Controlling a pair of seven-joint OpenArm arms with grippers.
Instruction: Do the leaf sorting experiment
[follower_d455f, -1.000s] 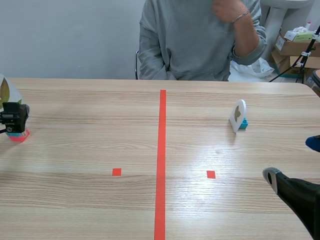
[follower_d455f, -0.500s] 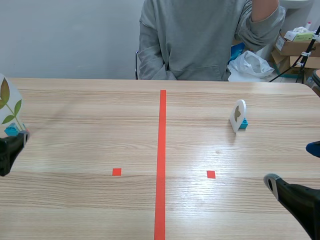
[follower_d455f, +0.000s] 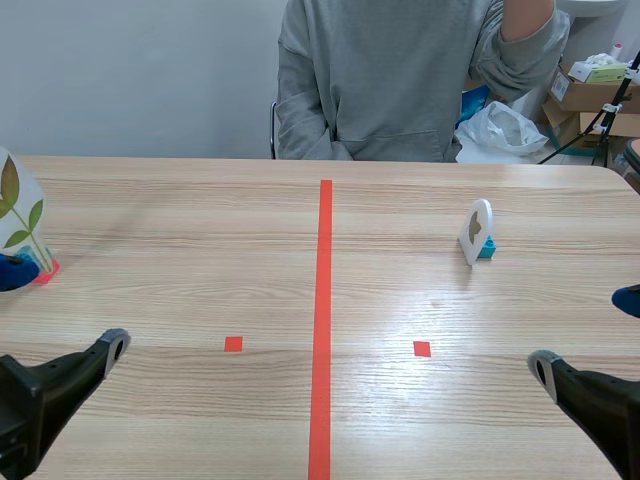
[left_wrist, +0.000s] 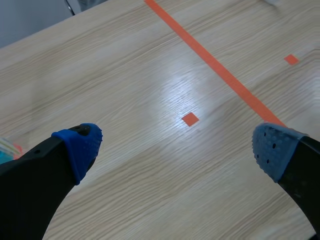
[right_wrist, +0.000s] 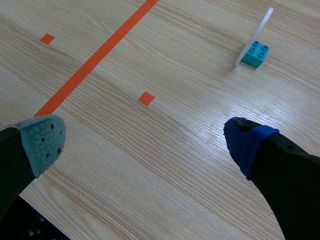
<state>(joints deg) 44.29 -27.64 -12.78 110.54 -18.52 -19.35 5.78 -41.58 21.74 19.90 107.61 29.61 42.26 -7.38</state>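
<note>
Only the scene view takes in both leaf cards. The sprig card, white with a green stem and leaves, stands at the far left edge at mid-height on a teal and red base. The brown-leaf card stands upright right of centre in its teal block, beyond the right tape square. The scene view alone also shows the person in a grey sweatshirt at the top, and the boxes in the upper right corner.

The right wrist view gives what the scene cannot: that same card edge-on, a thin white sliver leaning on the studded block, well ahead of the right gripper. Its fingers are spread wide with bare table between them. The left wrist view shows the left gripper just as wide apart and holding nothing, a tape square ahead of it.

A second ago the left gripper sat at the sprig card's base and hid part of it. Now it lies in the lower left corner, one blue fingertip still covering part of the base of the card, whose leaves show fully. The right gripper has barely shifted. The person's hand, earlier in front of the chest, is now raised out of the frame.
</note>
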